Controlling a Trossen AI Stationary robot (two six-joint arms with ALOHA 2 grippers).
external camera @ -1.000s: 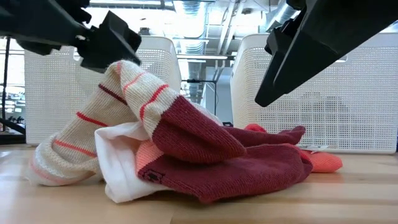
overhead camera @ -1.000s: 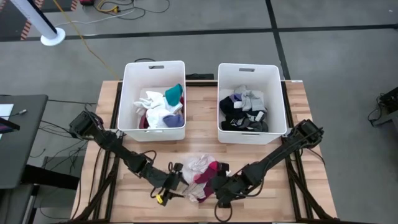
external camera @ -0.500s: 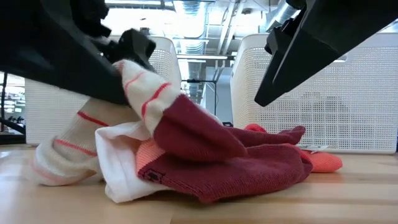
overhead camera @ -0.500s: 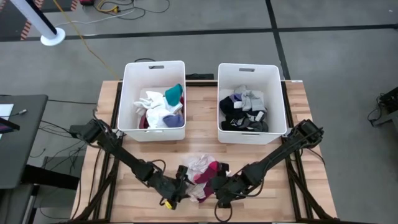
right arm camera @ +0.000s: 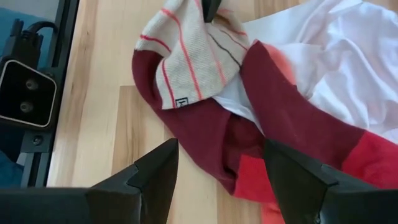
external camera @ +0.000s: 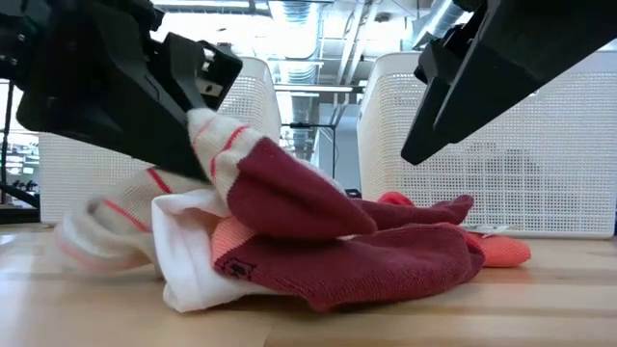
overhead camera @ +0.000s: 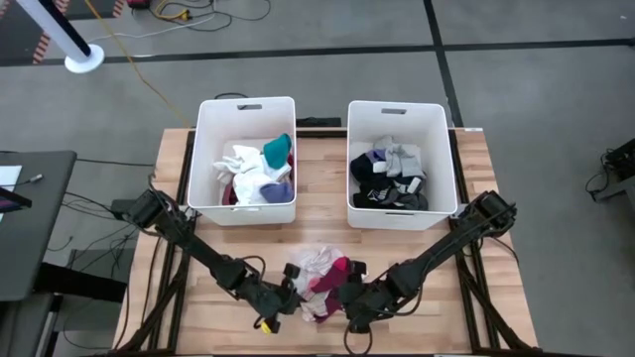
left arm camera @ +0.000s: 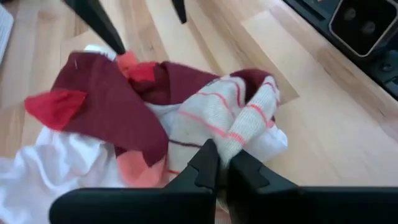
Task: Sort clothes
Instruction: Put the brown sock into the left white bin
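— Since a second ago the left end effector has come in from beside the pile and pinched together on the cream striped sock, whose fold now sits a little lower in the low view.

— And the right end effector?

— It hangs over the pile's other side, fingers apart, holding nothing.

— Where are the clothes?

— One small heap lies on the worktop in front of the bins: the striped sock, a maroon sock, a white garment.

— So which step is this?

— I judge it the grasp on one item for sorting. Next it should lift clear of the tangle, then travel to the fitting bin.

— Counts?

— Two arms, two white bins: left bin with white, teal and red items, right bin with dark and grey ones.
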